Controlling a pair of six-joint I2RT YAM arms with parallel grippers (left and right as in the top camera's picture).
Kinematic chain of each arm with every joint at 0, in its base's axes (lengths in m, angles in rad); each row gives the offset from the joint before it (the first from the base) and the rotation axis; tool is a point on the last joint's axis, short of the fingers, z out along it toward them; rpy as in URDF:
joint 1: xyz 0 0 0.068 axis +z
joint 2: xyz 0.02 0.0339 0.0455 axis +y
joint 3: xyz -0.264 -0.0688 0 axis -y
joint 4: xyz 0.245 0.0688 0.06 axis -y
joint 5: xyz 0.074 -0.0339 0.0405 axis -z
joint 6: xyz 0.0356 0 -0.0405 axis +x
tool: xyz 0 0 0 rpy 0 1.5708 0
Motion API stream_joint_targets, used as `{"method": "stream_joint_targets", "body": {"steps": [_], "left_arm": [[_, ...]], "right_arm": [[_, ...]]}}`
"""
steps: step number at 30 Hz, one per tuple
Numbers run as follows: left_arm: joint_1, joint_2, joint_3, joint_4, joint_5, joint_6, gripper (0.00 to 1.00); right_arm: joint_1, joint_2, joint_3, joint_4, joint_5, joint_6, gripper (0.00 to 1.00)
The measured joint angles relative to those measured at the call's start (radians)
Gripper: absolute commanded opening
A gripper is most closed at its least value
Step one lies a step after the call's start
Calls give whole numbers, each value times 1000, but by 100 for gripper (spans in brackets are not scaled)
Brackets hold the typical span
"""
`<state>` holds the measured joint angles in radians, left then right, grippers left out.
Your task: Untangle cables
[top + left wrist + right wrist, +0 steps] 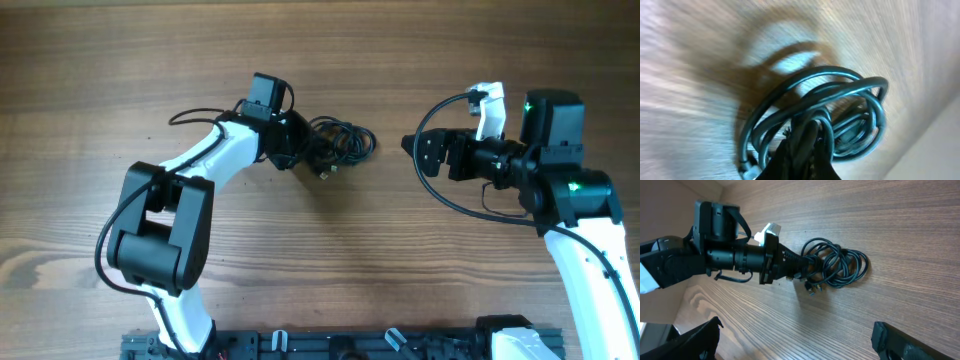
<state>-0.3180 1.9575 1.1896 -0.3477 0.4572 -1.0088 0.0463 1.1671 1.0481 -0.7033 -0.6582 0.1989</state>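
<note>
The cables (pixel 342 145) lie as a small black tangle of loops on the wooden table, near the centre, slightly towards the back. My left gripper (pixel 312 152) reaches into the tangle's left side and is shut on the cables. In the left wrist view the coiled cables (pixel 840 107) fill the lower middle of the frame, with the closed fingers (pixel 802 160) pinching strands at the bottom. My right gripper (pixel 412 148) stands open a short way to the right of the tangle, holding nothing. From the right wrist view I see the cables (pixel 837 265), the left arm gripping them, and my own wide-apart fingertips (pixel 890 340).
The wooden table (pixel 320 250) stretches out around both arms. A thick black wire loops off the right arm (pixel 445 195). A dark rail (pixel 330 345) runs along the front edge between the arm bases.
</note>
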Motion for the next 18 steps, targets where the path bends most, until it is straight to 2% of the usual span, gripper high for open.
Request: {"method": "stream_joint_targets", "body": {"steps": [3,7,9,10,13,18], "left_arm": [[13,0,-2,111,106,53,4],[49,-54,-7,328,400,165,4],[66,-111,-6,374,515,212,4],[82,-157,-6,390,603,247,4],[124,-222,-2,395,752,303,4],[196,-222,1,324,834,334,4]], "right_arm": [[0,0,0,2,0,0,100],[0,0,0,11,0,0,100],[0,0,0,16,0,0,100],[0,0,0,27,0,0,100],[0,0,0,54,0,-12,100],[0,0,0,90,-4,-53,100]]}}
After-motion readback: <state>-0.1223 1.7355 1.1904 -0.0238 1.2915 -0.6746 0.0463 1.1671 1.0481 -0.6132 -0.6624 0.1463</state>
